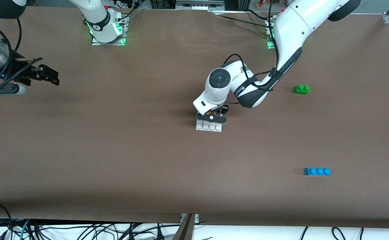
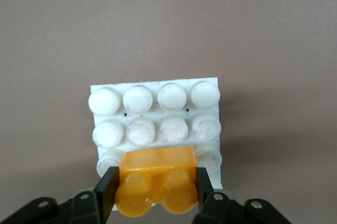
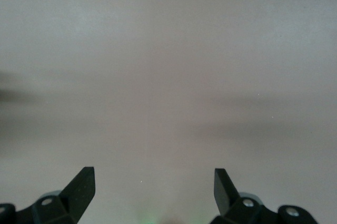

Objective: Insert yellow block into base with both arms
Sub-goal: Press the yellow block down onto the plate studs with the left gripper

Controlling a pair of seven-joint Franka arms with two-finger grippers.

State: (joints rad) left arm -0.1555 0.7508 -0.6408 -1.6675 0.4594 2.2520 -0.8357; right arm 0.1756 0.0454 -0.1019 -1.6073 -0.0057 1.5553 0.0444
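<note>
Orange-yellow block (image 2: pixel 157 184) pinched between the black fingers (image 2: pixel 107 191) of the left gripper (image 2: pixel 156 192), one finger flat on each short end, two round studs facing the wrist camera. Directly under that gripper: white base (image 2: pixel 158 89), square, four studs by four, flat on the brown table (image 1: pixel 114 150). Block low over the row of base studs closest to the gripper, covering the middle two of that row; whether already seated or only touching, cannot tell. Two rows of base studs fully bare past the fingertips. In the front view, left gripper (image 1: pixel 212 117) pointed straight down over the base (image 1: pixel 209 127), only one row of white studs showing below the hand.

Right gripper (image 1: pixel 52 76) waiting well apart from the base, held above bare tabletop at the right arm's end, fingers (image 3: pixel 81 184) spread wide with nothing between them, only table surface beneath.

Green two-stud brick (image 1: pixel 301 89) on the table well clear of the left gripper, toward the left arm's end. Blue three-stud brick (image 1: pixel 317 171) also toward that end, nearer the front camera than the green one, far from both grippers.
</note>
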